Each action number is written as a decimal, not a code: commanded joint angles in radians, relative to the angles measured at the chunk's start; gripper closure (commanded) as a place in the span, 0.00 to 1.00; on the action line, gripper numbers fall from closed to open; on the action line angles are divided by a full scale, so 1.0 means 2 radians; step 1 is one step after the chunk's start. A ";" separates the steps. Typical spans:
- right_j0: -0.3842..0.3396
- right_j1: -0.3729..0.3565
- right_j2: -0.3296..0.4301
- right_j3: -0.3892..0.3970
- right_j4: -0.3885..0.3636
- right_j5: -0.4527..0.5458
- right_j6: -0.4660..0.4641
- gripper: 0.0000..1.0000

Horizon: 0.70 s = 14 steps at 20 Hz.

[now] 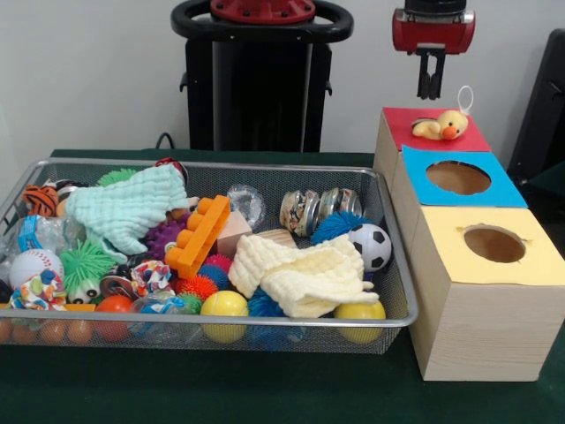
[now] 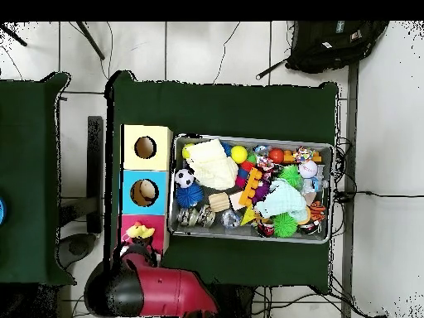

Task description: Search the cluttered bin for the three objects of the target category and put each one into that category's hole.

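A yellow rubber duck (image 1: 444, 126) (image 2: 141, 231) lies on top of the red box (image 1: 402, 124), covering the spot where its hole would be. My gripper (image 1: 431, 94) hangs a little above and behind the duck, closed, with nothing between its fingers. The blue box (image 1: 424, 190) and the yellow box (image 1: 446, 256) each show an open round hole. The wire bin (image 1: 388, 320) to the left holds mixed toys: a soccer ball (image 1: 371, 246), two cans (image 1: 300, 212), an orange block (image 1: 199, 237), yellow balls (image 1: 224, 305), spiky balls and a baseball (image 1: 33, 265).
A mint cloth (image 1: 128, 208) and a cream cloth (image 1: 305, 274) cover part of the bin's contents. The three boxes stand in a row against the bin's side. In the overhead view the red arm (image 2: 170, 291) reaches over the red box (image 2: 126, 225).
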<state>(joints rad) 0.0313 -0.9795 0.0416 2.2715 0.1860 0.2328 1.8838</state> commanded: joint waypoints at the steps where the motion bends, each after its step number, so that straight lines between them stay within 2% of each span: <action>1: -0.012 -0.035 0.037 0.022 0.008 0.075 0.054 1.00; 6: -0.003 -0.033 0.028 0.003 0.006 0.085 0.058 1.00; 9: -0.004 -0.016 0.026 -0.015 0.001 0.069 0.057 1.00; 14: -0.015 0.005 0.039 -0.017 0.000 0.041 0.051 1.00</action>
<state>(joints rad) 0.0317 -1.0269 0.0420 2.2779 0.1860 0.3011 1.8838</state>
